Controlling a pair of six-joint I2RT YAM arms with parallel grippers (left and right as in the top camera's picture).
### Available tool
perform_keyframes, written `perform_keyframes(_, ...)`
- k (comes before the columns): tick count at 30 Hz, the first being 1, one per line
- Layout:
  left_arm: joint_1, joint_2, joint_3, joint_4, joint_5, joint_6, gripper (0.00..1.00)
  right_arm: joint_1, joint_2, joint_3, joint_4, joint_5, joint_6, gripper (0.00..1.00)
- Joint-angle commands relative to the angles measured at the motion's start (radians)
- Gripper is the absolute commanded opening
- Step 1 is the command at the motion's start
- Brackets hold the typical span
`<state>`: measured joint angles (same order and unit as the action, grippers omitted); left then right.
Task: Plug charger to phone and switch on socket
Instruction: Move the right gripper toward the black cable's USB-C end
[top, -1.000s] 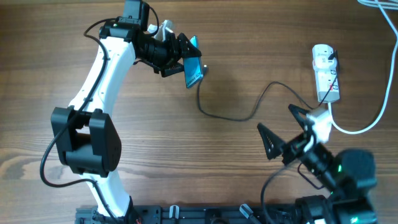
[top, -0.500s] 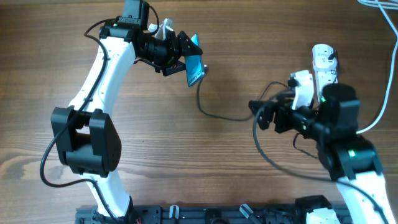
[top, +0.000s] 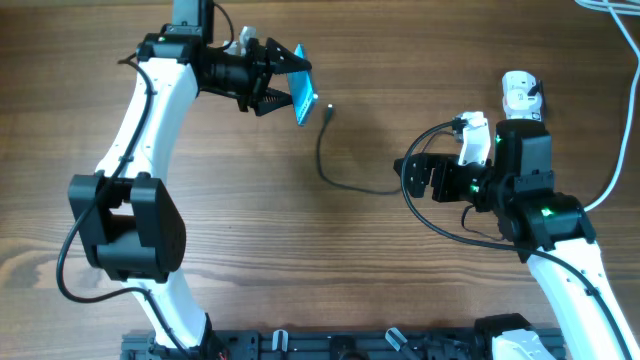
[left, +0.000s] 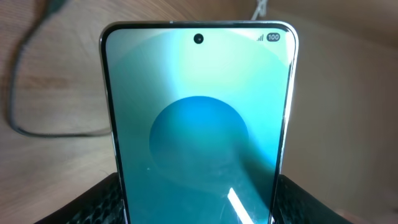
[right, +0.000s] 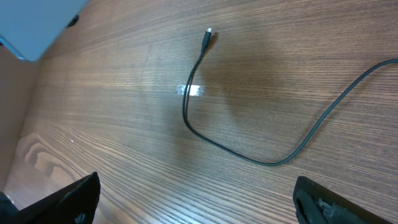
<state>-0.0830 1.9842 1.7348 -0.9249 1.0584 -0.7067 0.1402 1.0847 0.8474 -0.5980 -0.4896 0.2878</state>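
Smartphone (top: 303, 85), flat, rectangular, cyan-teal screen, is held up tilted just left of centre, pinched between the left gripper's (top: 290, 88) black fingers. Thin black charger cable (top: 345, 182) lies loose on the brown wooden table (top: 250, 230), its plug tip (top: 329, 110) just right of the smartphone, not touching. Right gripper (top: 408, 178) hangs wide open and empty above the cable's right part. White power strip (top: 517, 92) sits far right.

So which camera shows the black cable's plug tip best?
The right wrist view: the plug tip shows sharp and unobstructed. Overhead shows it tiny near the phone; left wrist shows only blurred cable.
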Motion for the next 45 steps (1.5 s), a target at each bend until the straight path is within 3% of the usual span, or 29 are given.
perform_keyframes(1,0.005,-0.038,0.021,0.005,0.156,-0.159,0.64,-0.004,0.006,0.018,0.002,-0.005,0.008,1.0)
perform_keyframes(13,0.005,-0.038,0.021,0.004,0.214,-0.321,0.63,-0.004,0.006,0.018,0.002,-0.005,0.008,1.0)
perform_keyframes(45,0.005,-0.038,0.021,0.005,0.217,-0.322,0.63,-0.004,0.006,0.018,0.006,-0.005,0.012,1.0)
